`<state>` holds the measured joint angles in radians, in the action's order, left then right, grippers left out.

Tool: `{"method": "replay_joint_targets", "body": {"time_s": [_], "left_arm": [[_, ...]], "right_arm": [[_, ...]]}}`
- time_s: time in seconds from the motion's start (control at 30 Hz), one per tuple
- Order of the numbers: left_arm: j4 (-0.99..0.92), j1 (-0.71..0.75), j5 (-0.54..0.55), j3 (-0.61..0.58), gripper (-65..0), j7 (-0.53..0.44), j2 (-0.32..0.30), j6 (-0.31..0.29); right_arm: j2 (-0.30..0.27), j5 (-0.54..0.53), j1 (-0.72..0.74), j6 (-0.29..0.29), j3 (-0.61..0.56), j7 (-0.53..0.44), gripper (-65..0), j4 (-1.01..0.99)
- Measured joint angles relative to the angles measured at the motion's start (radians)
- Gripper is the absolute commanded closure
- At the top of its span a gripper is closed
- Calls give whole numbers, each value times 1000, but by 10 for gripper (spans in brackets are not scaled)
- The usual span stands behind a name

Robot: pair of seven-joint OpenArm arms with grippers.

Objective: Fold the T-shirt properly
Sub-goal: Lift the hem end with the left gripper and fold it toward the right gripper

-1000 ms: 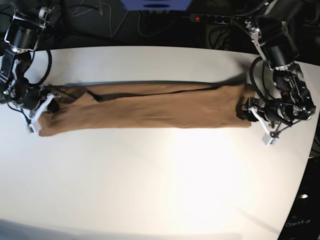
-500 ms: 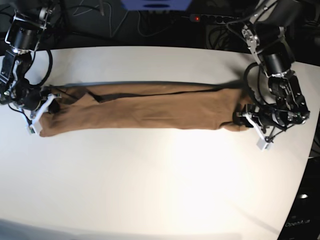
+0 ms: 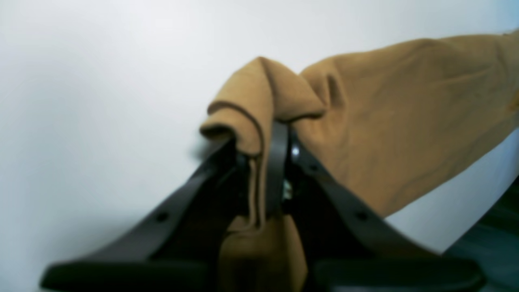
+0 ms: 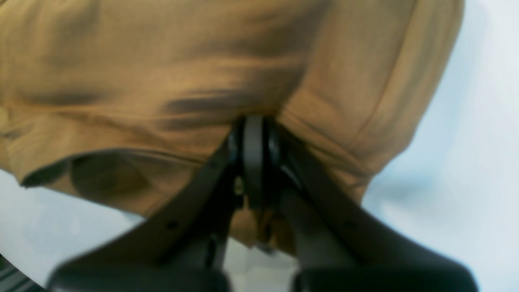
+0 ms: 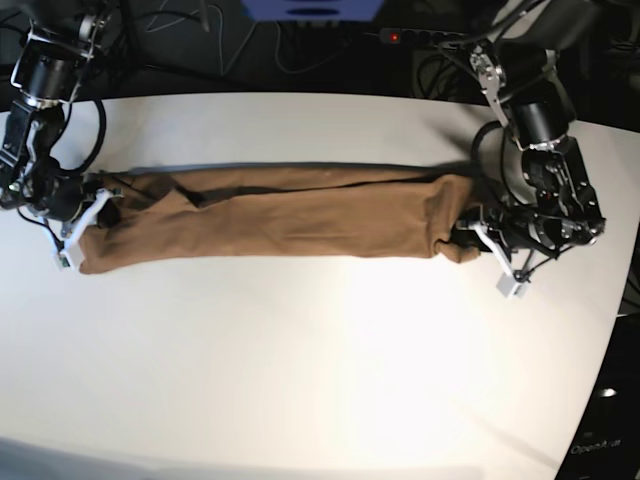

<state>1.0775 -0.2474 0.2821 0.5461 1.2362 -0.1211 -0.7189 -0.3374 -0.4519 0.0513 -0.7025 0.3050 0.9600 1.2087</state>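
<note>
The tan-brown T-shirt (image 5: 280, 215) lies as a long narrow band across the white table (image 5: 300, 360). My left gripper (image 5: 468, 238) is shut on its right end, which bunches and lifts a little; in the left wrist view (image 3: 279, 142) the cloth (image 3: 389, 121) is pinched between the dark fingers (image 3: 277, 170). My right gripper (image 5: 88, 212) is shut on the shirt's left end; in the right wrist view (image 4: 253, 134) the fabric (image 4: 202, 73) drapes over the closed fingers (image 4: 253, 162). The white tag is not visible.
Cables and a power strip (image 5: 430, 38) lie beyond the table's far edge. The table's rounded right edge (image 5: 610, 340) runs close to my left arm.
My left gripper has moved leftward with the shirt's right end, shortening the band and bunching that end. My right gripper has stayed nearly still.
</note>
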Motion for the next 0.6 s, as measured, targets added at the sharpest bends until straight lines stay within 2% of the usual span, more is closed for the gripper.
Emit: {"method": "replay_joint_targets", "body": {"time_s": [0.33, 0.47, 0.6], "left_arm": [[233, 20, -191, -27, -29, 114, 121, 18], [331, 39, -244, -153, -29, 170, 127, 24], [475, 40, -241, -253, -29, 168, 158, 21]], "right_arm": [[0, -2, 0, -1, 0, 0, -12, 0], [0, -4, 0, -1, 0, 0, -12, 0], [0, -3, 1, 0, -3, -7, -12, 0]]}}
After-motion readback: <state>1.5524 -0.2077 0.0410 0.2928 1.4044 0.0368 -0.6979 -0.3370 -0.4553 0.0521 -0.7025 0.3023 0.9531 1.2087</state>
